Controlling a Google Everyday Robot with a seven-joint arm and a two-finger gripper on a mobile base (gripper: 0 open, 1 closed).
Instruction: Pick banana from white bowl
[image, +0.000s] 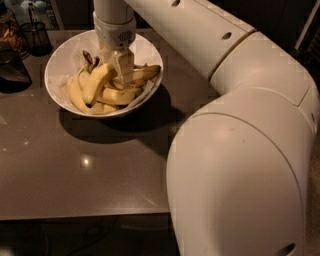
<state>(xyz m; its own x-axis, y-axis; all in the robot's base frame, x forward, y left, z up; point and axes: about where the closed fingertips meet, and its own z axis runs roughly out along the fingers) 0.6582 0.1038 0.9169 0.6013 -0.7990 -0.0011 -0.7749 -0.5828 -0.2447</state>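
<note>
Yellow banana (97, 82) in the white bowl (60, 57) — prob. light, bruisable, take mid-length w/ gentle squeeze — gripper (122, 70) down inside bowl, can't tell if clamped.

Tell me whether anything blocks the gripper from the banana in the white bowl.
Nothing visible does. The gripper is down inside the white bowl, right beside the banana; the smaller bananas lie under and beside it, not between.
</note>
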